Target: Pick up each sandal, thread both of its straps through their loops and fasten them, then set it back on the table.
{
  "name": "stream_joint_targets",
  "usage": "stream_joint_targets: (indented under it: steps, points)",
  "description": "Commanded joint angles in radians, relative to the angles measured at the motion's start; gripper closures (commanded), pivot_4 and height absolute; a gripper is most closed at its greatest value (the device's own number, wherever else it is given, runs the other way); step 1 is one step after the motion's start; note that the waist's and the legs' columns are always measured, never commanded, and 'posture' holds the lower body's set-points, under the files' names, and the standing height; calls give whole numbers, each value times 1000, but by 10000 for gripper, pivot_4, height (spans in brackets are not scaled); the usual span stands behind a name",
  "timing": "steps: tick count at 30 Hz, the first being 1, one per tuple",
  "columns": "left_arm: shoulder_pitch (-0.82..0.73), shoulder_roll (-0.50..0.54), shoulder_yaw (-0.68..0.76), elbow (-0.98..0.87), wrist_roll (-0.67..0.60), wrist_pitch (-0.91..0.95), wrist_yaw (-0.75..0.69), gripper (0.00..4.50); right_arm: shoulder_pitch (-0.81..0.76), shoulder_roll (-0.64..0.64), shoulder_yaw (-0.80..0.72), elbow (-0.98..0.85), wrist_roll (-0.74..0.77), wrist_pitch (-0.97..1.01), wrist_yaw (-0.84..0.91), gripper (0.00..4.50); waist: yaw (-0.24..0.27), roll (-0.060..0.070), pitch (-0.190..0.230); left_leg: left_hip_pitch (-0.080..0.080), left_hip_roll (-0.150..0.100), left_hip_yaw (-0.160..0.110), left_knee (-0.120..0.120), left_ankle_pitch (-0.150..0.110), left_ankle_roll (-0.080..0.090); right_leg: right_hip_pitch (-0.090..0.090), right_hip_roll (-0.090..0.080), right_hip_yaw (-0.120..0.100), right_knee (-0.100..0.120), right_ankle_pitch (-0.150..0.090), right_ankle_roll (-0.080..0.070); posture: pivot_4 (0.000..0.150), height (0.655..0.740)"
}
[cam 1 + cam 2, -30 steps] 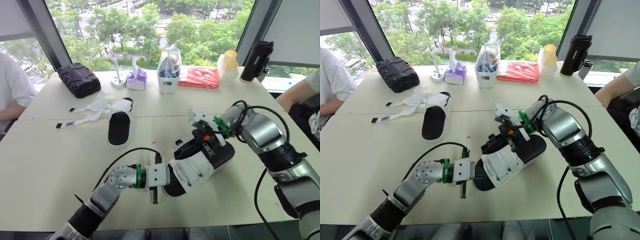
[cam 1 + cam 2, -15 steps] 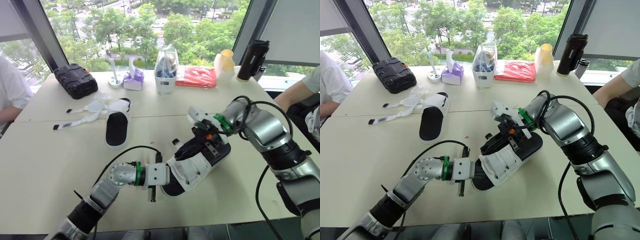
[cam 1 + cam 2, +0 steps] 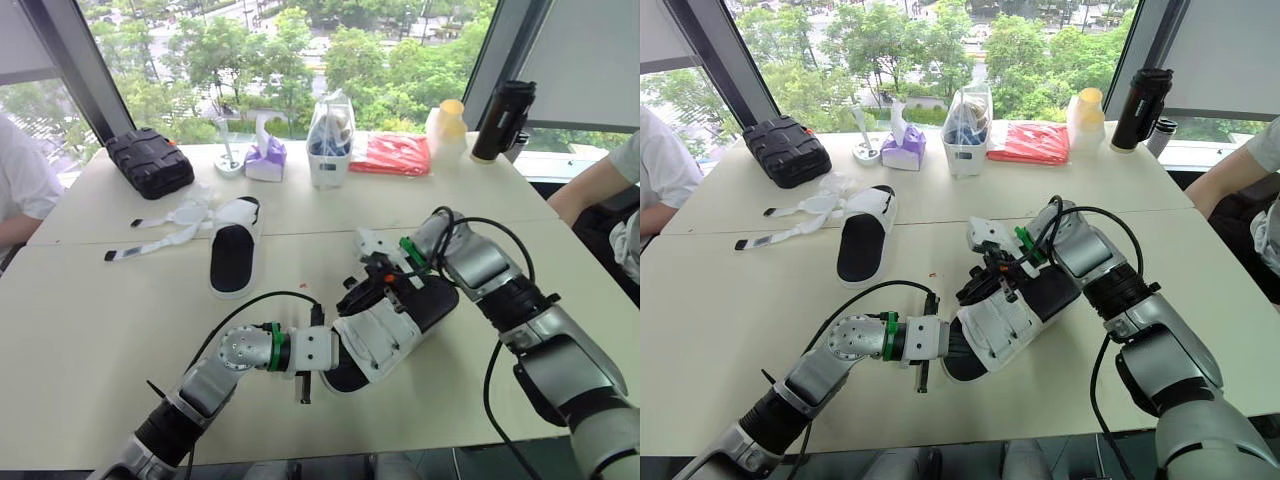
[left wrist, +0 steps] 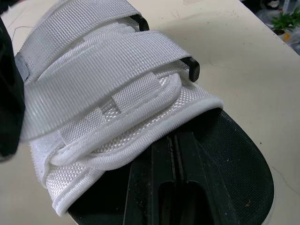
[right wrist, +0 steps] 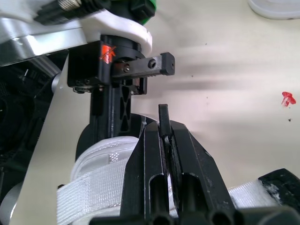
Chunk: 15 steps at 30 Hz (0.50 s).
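White-strapped sandal [image 3: 385,325], toe end masked by left gripper [image 3: 333,358].

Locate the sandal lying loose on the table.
Left eye view: the loose sandal lies left of centre, in front of the black case and tissue box.

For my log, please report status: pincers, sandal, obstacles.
Left pincer shut on sandal. Right pincer shut on strap. Other sandal unfastened. Nothing blocking.

Sandal [image 3: 385,325] — white woven straps [image 4: 108,70], black sole [image 4: 234,154]
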Motion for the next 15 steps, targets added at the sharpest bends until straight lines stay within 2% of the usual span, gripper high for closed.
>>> stream_joint_targets:
  steps: [1, 7, 10, 14, 15]
  points:
    - [53, 20, -70, 56, 67, 41, -23, 45000, -31, 27, -6, 63, -62, -69, -50, 44798, -1, 0, -3, 0, 0, 0, 0, 0, 0, 0, 0, 0, 0, 0, 0, 1500, 7400]
    - [55, 19, -68, 53, 67, 44, -18, 45000, -14, 55, 18, 140, -165, -194, -98, 44798, -7, 1, -8, 6, 0, 0, 0, -2, 4, 5, 1, 1, 1, 0, 0, 1500, 7400]
    - [56, 19, -67, 52, 68, 45, -14, 45000, -6, 57, 13, 141, -179, -216, -87, 35432, -15, 2, -9, 19, 0, -1, -3, -3, 5, 18, 1, 0, 0, 0, 0, 1500, 7400]
    - [62, 18, -63, 46, 69, 49, -10, 45000, -4, 79, -19, 146, -189, -284, -145, 16316, -17, 2, -9, 19, 0, -2, -2, -3, 5, 19, 1, 0, 1, 0, 0, 1500, 7400]
    - [62, 18, -63, 46, 69, 51, -9, 45000, -7, 86, -22, 153, -196, -316, -165, 16316, -17, 2, -9, 19, 0, -2, -2, -3, 5, 18, 1, 0, 1, 0, 0, 1500, 7400]
